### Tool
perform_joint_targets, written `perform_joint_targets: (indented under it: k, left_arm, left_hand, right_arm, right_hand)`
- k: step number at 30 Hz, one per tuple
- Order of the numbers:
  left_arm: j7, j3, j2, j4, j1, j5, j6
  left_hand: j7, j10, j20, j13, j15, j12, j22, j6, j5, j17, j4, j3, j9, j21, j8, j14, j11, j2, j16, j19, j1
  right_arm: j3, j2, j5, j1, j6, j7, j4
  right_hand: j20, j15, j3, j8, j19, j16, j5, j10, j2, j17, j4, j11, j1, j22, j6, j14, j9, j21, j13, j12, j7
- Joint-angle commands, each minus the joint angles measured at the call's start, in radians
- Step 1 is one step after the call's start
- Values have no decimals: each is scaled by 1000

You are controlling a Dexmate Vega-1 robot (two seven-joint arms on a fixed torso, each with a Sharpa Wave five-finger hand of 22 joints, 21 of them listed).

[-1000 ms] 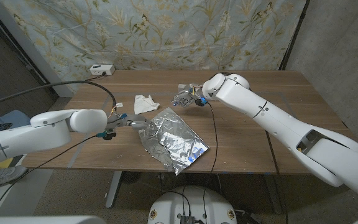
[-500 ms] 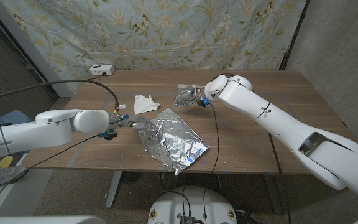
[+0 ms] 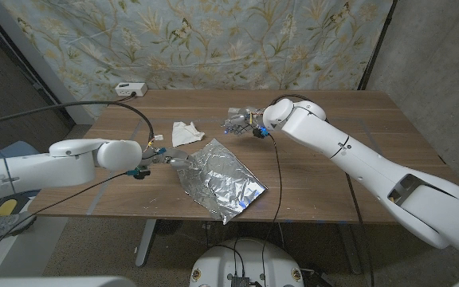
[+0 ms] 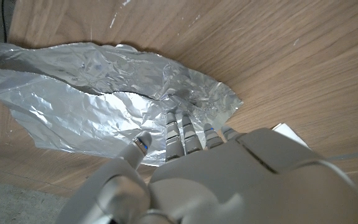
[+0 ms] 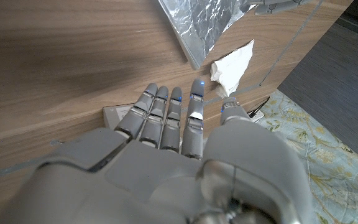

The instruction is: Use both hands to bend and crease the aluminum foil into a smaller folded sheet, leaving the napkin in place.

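Observation:
The crumpled aluminum foil lies spread on the wooden table, near its front edge. My left hand reaches in from the left, and its fingertips rest on the foil's near corner, with nothing gripped. The white napkin sits just beyond that hand, apart from the foil. My right hand hovers past the foil's far corner with its fingers stretched out over a small white box, holding nothing. In the right wrist view the foil and napkin lie ahead of those fingers.
A white power box sits at the table's far left edge. A black cable hangs from my right arm across the table beside the foil. A flowered curtain hangs behind the table.
My left arm has pushed slightly to the right, fingertips staying at the foil's corner. The right hand has drifted a little to the left. The foil lies as before.

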Motion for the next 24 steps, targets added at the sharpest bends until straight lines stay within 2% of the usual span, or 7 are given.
perform_joint_targets:
  k: [1, 7, 11, 17, 24]
  left_arm:
    - [17, 102, 11, 4, -88, -7, -12]
    - [26, 128, 13, -1, -108, -16, -8]
    - [29, 142, 14, -1, -120, -19, -15]
    - [33, 159, 13, -4, -136, -18, -4]
    - [34, 172, 4, 8, -152, -23, -13]
  left_hand:
    - [0, 6, -3, 3, 2, 5, 3, 8, -2, 2, 6, 0, 4, -1, 4, 4, 0, 1, 2, -50, -2]
    - [0, 6, -2, 4, 3, 4, 4, 6, -2, 2, 7, 0, 4, -1, 3, 4, 1, 1, 1, -50, -2]
    - [1, 6, -2, 4, 3, 4, 4, 6, -2, 2, 7, 0, 4, -1, 3, 4, 4, 1, 1, -50, -2]
    - [-1, 5, -2, 4, 2, 3, 4, 5, -2, 1, 7, 0, 4, -1, 2, 4, 2, 1, 0, -50, -1]
    - [1, 3, -2, 4, 1, 1, 4, 4, -2, 1, 6, 0, 4, -2, 1, 4, 3, 1, 0, -50, 0]
  right_arm:
    - [-118, -45, -126, 20, -11, -11, -107]
    - [-189, -58, -209, 39, -18, 3, -129]
    - [-213, -59, -246, 45, -12, 20, -127]
    - [-268, -57, -321, 71, -15, 50, -127]
    - [-343, -60, -431, 100, 5, 87, -131]
  right_hand:
    - [-22, -18, 6, -8, -13, 1, -3, -1, -1, 3, 19, -34, -28, 3, -28, -7, -4, -5, 1, 2, -19]
    - [-21, -27, 7, -12, -40, -1, -4, 7, -5, 4, 42, -58, -66, 3, -63, -17, -10, -10, 1, 5, -53]
    - [-17, -24, 7, -14, -72, -3, -2, 13, -7, 4, 58, -67, -95, 2, -89, -27, -16, -15, 0, 6, -84]
    - [-8, -17, 16, -15, -128, -9, 1, 14, -6, 1, 75, -87, -125, 1, -126, -49, -22, -21, -1, 4, -110]
    - [-5, -21, 21, -17, -165, -12, 3, 9, -5, 0, 85, -101, -144, 0, -153, -66, -25, -23, -2, 1, -111]
